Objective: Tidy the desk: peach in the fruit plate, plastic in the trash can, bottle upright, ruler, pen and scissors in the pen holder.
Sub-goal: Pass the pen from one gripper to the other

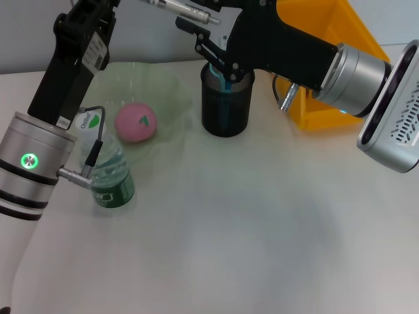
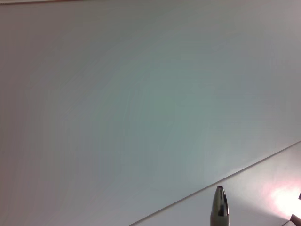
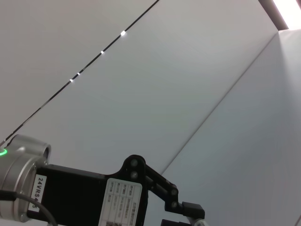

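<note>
On the white counter (image 1: 262, 222) below a pale wall, both claws hover high; the left is nearly shut, the right partly open.

**Desk items as I saw them**

My pink peach (image 1: 136, 122) sat in the pale green fruit plate (image 1: 171, 91). At its 7 o'clock stood the bottle (image 1: 110, 176), upright. The black mesh pen holder (image 1: 226, 104) stood at the peach's 3 o'clock, with the yellow trash can (image 1: 327, 39) beyond. The silver pen (image 1: 183, 10) hung level at the holder's 11 o'clock.

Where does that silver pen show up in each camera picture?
Head view: the pen at the top edge, above the pen holder.
Left wrist view: only its tip, at the bottom edge.
Right wrist view: only a bit of it, at the bottom edge.
Shared landmark: the left arm's green light, head and right wrist views.
</note>
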`<act>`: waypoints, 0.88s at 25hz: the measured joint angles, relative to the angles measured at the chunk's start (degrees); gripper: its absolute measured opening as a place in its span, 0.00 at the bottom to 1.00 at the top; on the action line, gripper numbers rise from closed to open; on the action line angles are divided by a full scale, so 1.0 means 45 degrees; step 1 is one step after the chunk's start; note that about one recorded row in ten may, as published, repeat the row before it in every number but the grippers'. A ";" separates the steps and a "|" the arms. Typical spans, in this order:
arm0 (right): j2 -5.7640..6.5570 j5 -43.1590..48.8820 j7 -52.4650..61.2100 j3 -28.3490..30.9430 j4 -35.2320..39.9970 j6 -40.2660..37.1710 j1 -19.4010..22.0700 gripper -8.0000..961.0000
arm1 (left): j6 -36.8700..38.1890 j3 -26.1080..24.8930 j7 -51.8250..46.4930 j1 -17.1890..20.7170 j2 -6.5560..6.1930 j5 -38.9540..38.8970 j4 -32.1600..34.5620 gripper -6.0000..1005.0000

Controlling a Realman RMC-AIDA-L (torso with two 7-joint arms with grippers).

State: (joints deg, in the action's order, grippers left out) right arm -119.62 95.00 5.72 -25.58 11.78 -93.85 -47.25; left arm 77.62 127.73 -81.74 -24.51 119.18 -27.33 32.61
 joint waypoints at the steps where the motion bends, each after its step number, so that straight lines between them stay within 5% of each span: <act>1: 0.0000 0.0001 -0.0001 0.0002 -0.0001 0.0005 -0.0009 0.32 | 0.0011 -0.0002 0.0000 0.0000 0.0000 0.0000 0.0000 0.14; 22: 0.0000 0.0003 -0.0008 -0.0067 -0.0003 0.0117 0.0005 0.19 | 0.0077 -0.0016 -0.0160 0.0006 0.0000 0.0009 -0.0020 0.14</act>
State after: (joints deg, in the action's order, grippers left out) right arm -119.62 95.02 5.68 -25.89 11.77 -93.33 -47.23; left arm 77.97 127.66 -82.46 -24.48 119.18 -27.29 32.51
